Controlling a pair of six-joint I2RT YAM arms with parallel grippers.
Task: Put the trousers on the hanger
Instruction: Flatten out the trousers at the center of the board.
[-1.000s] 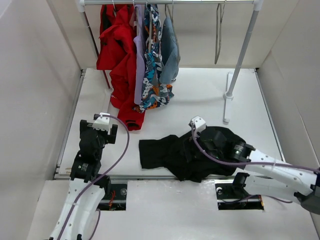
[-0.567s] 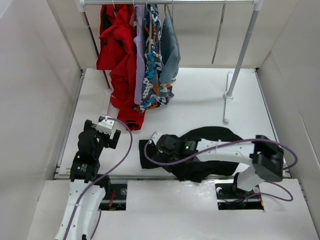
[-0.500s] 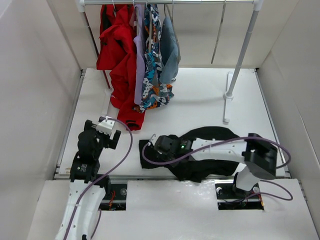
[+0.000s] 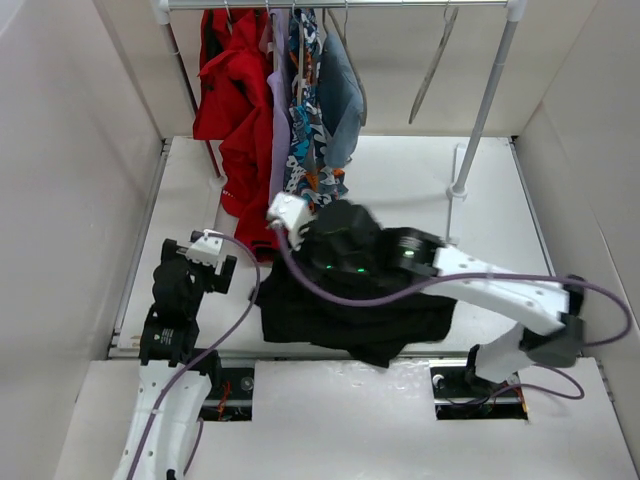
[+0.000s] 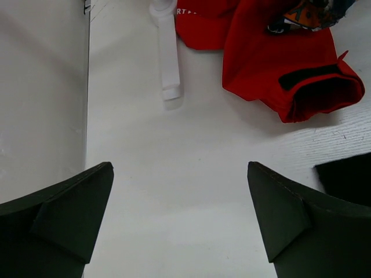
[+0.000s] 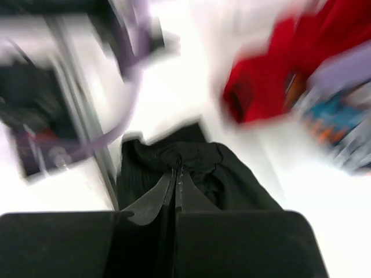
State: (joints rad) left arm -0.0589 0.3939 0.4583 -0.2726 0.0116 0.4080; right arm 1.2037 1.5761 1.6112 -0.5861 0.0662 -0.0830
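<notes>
The black trousers [image 4: 350,312] lie mostly on the table, lifted at one edge by my right gripper [image 4: 295,252]. In the right wrist view that gripper [image 6: 177,169] is shut, its fingertips pinching a gathered fold of the trousers [image 6: 226,174]. The thin hanger [image 4: 432,65] dangles tilted from the rail at the back right, apart from both arms. My left gripper [image 4: 203,270] sits low at the left. Its jaws [image 5: 179,168] stand wide open over bare table, and a corner of the trousers [image 5: 348,176] shows at its right.
Red [image 4: 232,90], lilac, patterned and blue-grey clothes hang at the rail's left end. A red sleeve [image 5: 290,75] lies on the table ahead of the left gripper, beside a white rack foot [image 5: 168,52]. The rack's right post [image 4: 487,100] stands at the back right.
The right gripper reached to the trousers' left edge, shut on the fabric and raised it up and towards the back. The hanger now swings tilted. The left arm barely moved.
</notes>
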